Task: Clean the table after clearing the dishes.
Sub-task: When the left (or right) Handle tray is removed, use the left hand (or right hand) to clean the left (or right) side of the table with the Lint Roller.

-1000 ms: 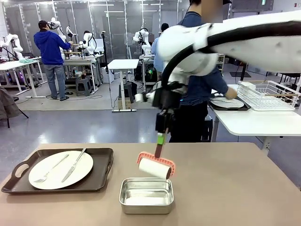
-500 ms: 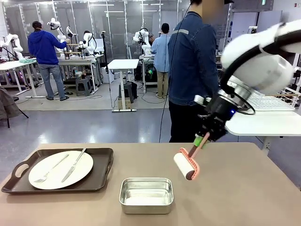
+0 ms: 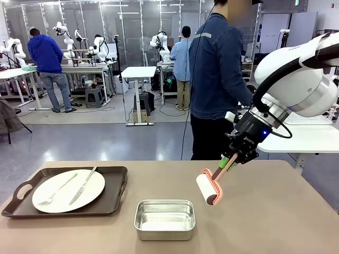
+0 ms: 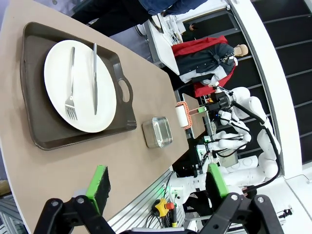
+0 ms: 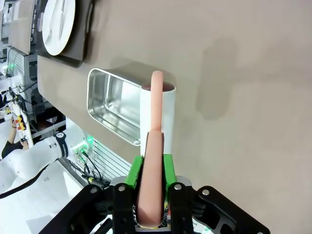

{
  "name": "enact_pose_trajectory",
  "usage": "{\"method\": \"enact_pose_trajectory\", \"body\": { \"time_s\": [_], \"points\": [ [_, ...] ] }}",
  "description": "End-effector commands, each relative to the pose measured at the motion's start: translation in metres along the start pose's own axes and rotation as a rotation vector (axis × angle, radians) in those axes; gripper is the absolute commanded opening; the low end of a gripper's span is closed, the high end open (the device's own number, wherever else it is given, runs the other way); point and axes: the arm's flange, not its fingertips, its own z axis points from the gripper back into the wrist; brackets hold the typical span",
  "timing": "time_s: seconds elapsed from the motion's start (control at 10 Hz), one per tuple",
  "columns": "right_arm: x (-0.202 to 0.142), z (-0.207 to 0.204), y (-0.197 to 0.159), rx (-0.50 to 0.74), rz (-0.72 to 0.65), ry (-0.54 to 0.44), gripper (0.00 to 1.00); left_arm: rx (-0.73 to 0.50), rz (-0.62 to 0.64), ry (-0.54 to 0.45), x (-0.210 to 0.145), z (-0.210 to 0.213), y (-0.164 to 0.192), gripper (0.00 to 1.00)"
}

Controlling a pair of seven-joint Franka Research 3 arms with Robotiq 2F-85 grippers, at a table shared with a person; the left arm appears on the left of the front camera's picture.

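Though armed for wiping, seems barely begun on the job: still to clear, at lower left of the front frame, a dark tray (image 3: 114, 198) carrying a white plate (image 3: 64, 197) with fork (image 3: 55, 191) and knife (image 3: 83, 186) on the table (image 3: 275, 222); also standing there, at bottom centre, a small steel pan (image 3: 164, 202). Judging by that, clearing unfinished and cleaning proper yet to do. Right gripper (image 3: 229, 161), right of centre in the front frame, clamped tight on the pink handle of a lint roller (image 3: 205, 189), green pads pressing both sides of it in the right wrist frame; roller head tilted, near the pan's upper right corner, held well above the tabletop. Left gripper (image 4: 157, 181), at the bottom of the left wrist frame, spread wide with nothing between the pads, well apart from the tray. Person (image 3: 217, 79) at upper centre, beyond the table's far edge
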Motion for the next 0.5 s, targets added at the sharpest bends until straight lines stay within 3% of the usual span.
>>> {"method": "enact_pose_trajectory", "body": {
  "time_s": [0.0,0.1,0.2,0.4],
  "points": [
    [0.002,0.004,0.002,-0.012,-0.031,0.0,0.04,-0.006,-0.012,-0.006,-0.003,0.003,-0.001,1.0],
    [0.002,0.004,0.002,-0.012,-0.031,0.0,0.04,-0.006,-0.012,-0.006,-0.003,0.003,-0.001,1.0],
    [0.0,0.002,-0.003,0.001,-0.005,-0.003,0.22,-0.006,-0.012,-0.006,-0.003,0.003,-0.001,1.0],
    [0.011,0.005,-0.041,0.097,-0.081,-0.081,0.22,-0.006,-0.012,-0.006,-0.003,0.003,-0.001,1.0]
  ]
}}
